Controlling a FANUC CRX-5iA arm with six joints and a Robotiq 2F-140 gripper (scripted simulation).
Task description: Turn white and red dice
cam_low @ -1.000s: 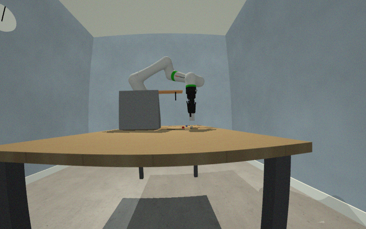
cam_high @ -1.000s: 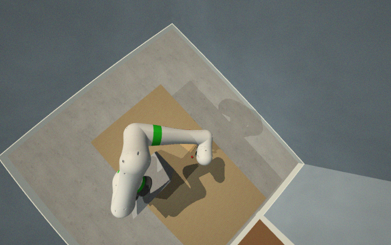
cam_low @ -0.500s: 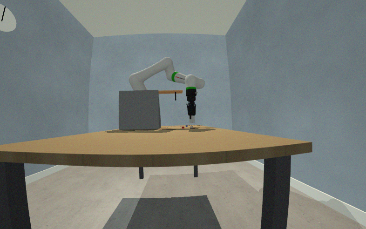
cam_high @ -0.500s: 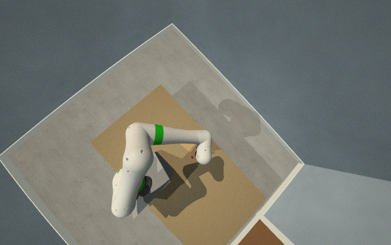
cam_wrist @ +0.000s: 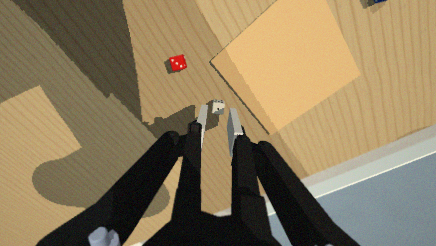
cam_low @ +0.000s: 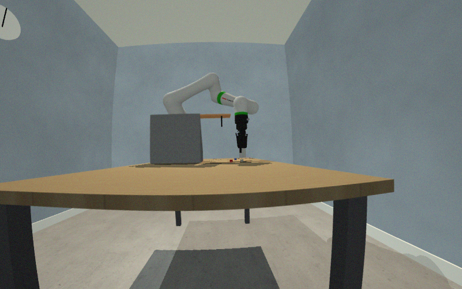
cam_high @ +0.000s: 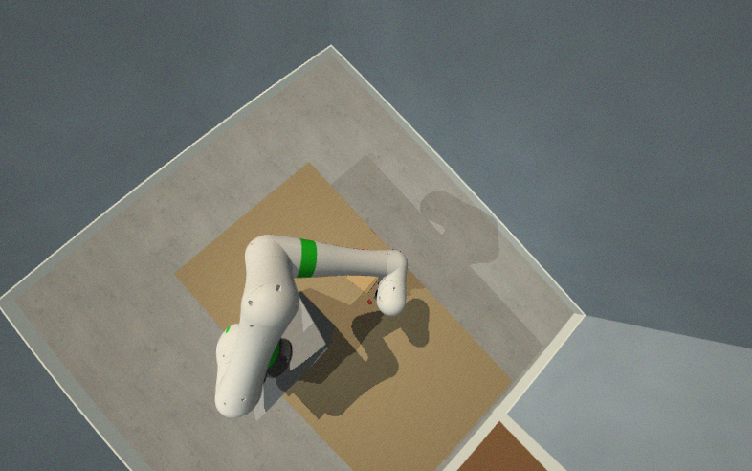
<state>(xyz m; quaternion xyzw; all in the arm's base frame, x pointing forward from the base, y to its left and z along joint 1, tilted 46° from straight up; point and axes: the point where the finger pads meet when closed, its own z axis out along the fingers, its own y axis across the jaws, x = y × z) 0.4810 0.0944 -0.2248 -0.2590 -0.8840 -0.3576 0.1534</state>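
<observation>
The white die (cam_low: 241, 160) (cam_wrist: 218, 107) lies on the table beside the mat. Its larger face in the wrist view shows one pip. The red die (cam_high: 368, 302) (cam_low: 231, 160) (cam_wrist: 178, 63) lies off the mat; its pips are hard to read. The blue die (cam_low: 235, 158) (cam_wrist: 381, 1) is cut off at the wrist view's top right. The tan mat (cam_high: 360, 281) (cam_wrist: 300, 65) lies flat, holding no die in view. My gripper (cam_low: 242, 155) (cam_wrist: 217, 116) is partly open, pointing down just above the white die. Its fingertips stand on either side of it in the wrist view, not touching it.
The wooden table (cam_high: 315, 192) (cam_low: 189, 182) carries a grey block (cam_low: 175, 140) under the arm's base. The table's edge runs across the wrist view's lower right, near the gripper. The arm casts dark shadows on the table. The forearm hides part of the mat in the top view.
</observation>
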